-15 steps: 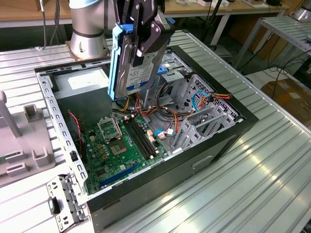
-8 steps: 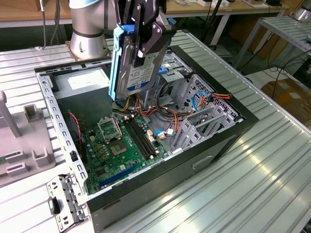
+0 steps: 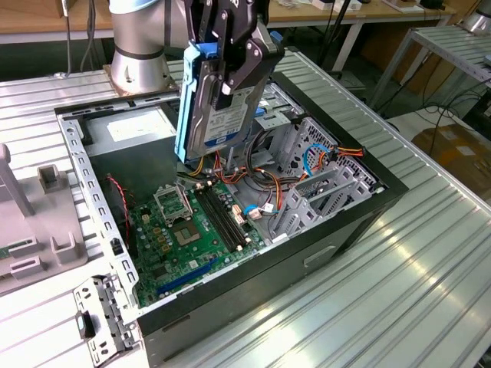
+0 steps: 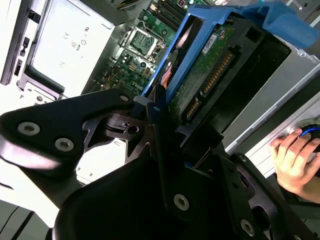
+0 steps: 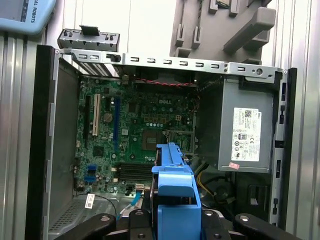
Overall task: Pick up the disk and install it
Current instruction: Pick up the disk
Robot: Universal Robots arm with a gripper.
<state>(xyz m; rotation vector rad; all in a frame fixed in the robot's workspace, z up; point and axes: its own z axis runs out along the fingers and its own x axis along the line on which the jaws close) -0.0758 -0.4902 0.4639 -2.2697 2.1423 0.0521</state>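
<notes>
Power supply (image 3: 138,126) sits at the exterior view's left end of the open computer case (image 3: 77,153), motherboard (image 3: 184,238) on the case floor. Gripper (image 3: 222,80) is clamped tight on the disk (image 3: 205,123), held upright above the case middle, clear of the drive cage (image 3: 322,180). Second wrist view adds the disk's green circuit-board face and a person's hand (image 4: 295,160). First wrist view shows the blue carrier edge-on over the motherboard.
</notes>
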